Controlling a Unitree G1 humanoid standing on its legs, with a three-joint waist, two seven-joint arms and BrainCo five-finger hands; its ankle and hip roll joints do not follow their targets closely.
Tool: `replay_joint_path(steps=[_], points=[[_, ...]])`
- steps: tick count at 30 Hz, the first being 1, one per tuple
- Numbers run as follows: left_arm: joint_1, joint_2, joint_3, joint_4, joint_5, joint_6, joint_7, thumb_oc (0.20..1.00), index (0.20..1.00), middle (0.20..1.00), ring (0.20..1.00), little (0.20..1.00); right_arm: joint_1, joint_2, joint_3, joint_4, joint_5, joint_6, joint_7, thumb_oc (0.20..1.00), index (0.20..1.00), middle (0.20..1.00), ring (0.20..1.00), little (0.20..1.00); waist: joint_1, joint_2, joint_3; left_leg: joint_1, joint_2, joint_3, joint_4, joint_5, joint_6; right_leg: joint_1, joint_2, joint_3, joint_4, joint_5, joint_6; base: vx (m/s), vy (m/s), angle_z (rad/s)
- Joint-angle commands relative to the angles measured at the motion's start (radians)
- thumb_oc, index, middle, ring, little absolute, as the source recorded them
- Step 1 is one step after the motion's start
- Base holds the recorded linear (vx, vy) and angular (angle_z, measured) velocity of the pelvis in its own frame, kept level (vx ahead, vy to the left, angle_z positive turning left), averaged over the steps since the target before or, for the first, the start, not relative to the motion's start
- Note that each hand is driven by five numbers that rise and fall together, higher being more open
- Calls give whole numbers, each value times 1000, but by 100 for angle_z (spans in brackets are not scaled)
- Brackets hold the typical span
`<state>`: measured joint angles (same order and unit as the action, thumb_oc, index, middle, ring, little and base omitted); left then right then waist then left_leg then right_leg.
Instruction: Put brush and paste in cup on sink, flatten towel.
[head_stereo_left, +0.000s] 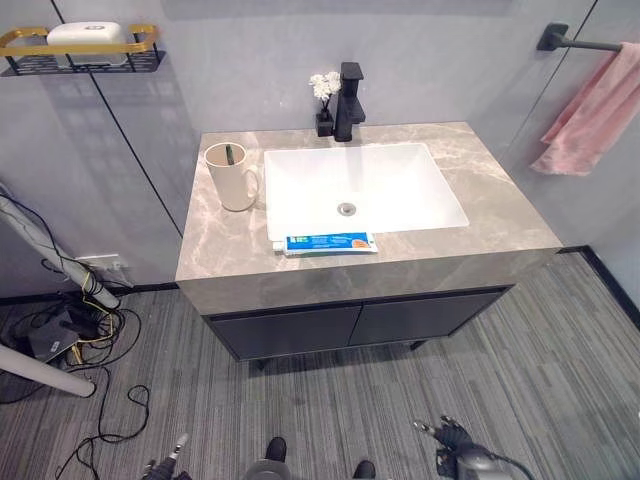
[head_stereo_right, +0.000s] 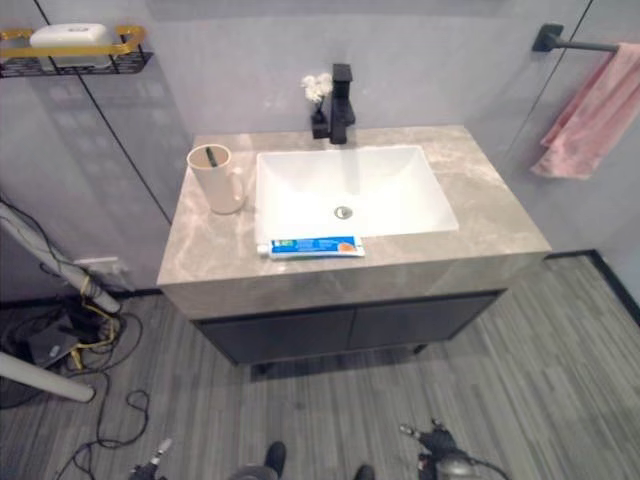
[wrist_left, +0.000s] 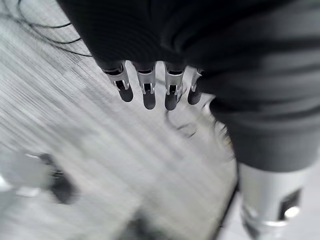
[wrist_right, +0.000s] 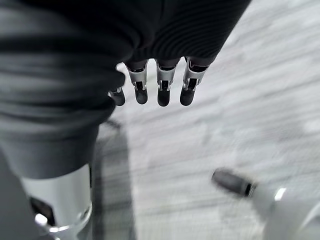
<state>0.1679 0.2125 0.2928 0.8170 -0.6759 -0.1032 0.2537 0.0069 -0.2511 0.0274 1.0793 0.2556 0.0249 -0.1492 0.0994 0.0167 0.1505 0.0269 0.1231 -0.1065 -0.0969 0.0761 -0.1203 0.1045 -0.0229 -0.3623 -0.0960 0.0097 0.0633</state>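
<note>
A cream cup (head_stereo_left: 231, 177) stands on the marble counter (head_stereo_left: 500, 215) left of the white basin (head_stereo_left: 410, 190); a dark toothbrush (head_stereo_left: 229, 154) stands inside it. The blue and white toothpaste tube (head_stereo_left: 325, 243) lies flat on the counter's front strip, before the basin. A pink towel (head_stereo_left: 595, 115) hangs bunched on a black wall bar (head_stereo_left: 575, 42) at the right. Both hands hang low over the floor, far below the counter: my left hand (head_stereo_left: 178, 446) and my right hand (head_stereo_left: 452, 441). Their fingers (wrist_left: 149, 89) (wrist_right: 162, 86) are straight and hold nothing.
A black faucet (head_stereo_left: 349, 100) and a small vase of white flowers (head_stereo_left: 324, 98) stand behind the basin. A gold and black wall shelf (head_stereo_left: 80, 50) with a white item hangs at the upper left. Cables and white poles (head_stereo_left: 60, 330) lie on the floor at the left.
</note>
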Motion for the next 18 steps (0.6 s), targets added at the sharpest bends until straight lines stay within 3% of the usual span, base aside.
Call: replay_joint_path(steps=[1, 4, 6, 7, 12, 13, 16, 18], points=[[-57, 124, -38, -95, 76, -104, 99, 1000, 1000, 1000, 1000, 1000, -56, -21, -17, 23, 101, -57, -58, 1000, 1000, 1000, 1000, 1000, -6, -26, 8, -20, 16, 11, 10, -83, -44, 1, -93, 15, 9, -58, 93, 28, -66, -1], [5, 193, 25, -409, 279, -102, 168, 1000, 1000, 1000, 1000, 1000, -46, -42, -68, 88, 106, -56, -82, 1000, 1000, 1000, 1000, 1000, 5, -14, 8, -8, 33, 8, 10, -85, -55, 16, -79, 13, 9, -73, 86, 34, -62, -3], [9, 190, 27, -417, 283, -97, 171, 1000, 1000, 1000, 1000, 1000, -46, -42, -67, 89, 106, -56, -82, 1000, 1000, 1000, 1000, 1000, 4, -14, 7, -9, 33, 7, 10, -84, -55, 16, -79, 12, 9, -73, 86, 32, -48, -1], [-3, 229, 54, -604, 413, -108, 215, 1000, 1000, 1000, 1000, 1000, -27, -33, -74, 119, 124, -58, -76, 1000, 1000, 1000, 1000, 1000, 7, -14, 9, 8, 45, 12, 10, -93, -61, 32, -69, 16, 9, -85, 84, 32, -54, -3], [-36, 288, 37, -722, 558, -90, 198, 1000, 1000, 1000, 1000, 1000, -14, -26, -80, 146, 156, -59, -47, 1000, 1000, 1000, 1000, 1000, -6, -12, 6, 10, 45, 21, 10, -91, -57, 30, -70, 24, 9, -82, 86, 13, -1, -6], [-43, 332, 11, -731, 674, -58, 192, 1000, 1000, 1000, 1000, 1000, -7, -17, -74, 157, 158, -59, -34, 1000, 1000, 1000, 1000, 1000, -11, -10, 3, 17, 46, 32, 10, -95, -55, 33, -73, 28, 9, -81, 90, 6, 35, -13], [-71, 369, -58, -711, 777, -26, 183, 1000, 1000, 1000, 1000, 1000, -9, -7, -51, 166, 141, -50, -21, 1000, 1000, 1000, 1000, 1000, -31, -10, -2, 30, 43, 53, 10, -105, -48, 32, -79, 45, 9, -76, 96, 23, 45, -12], [-74, 369, -61, -708, 778, -28, 184, 1000, 1000, 1000, 1000, 1000, -8, -6, -52, 165, 141, -50, -21, 1000, 1000, 1000, 1000, 1000, -28, -10, -2, 32, 43, 56, 10, -106, -48, 32, -79, 47, 9, -76, 97, 15, 33, -17]])
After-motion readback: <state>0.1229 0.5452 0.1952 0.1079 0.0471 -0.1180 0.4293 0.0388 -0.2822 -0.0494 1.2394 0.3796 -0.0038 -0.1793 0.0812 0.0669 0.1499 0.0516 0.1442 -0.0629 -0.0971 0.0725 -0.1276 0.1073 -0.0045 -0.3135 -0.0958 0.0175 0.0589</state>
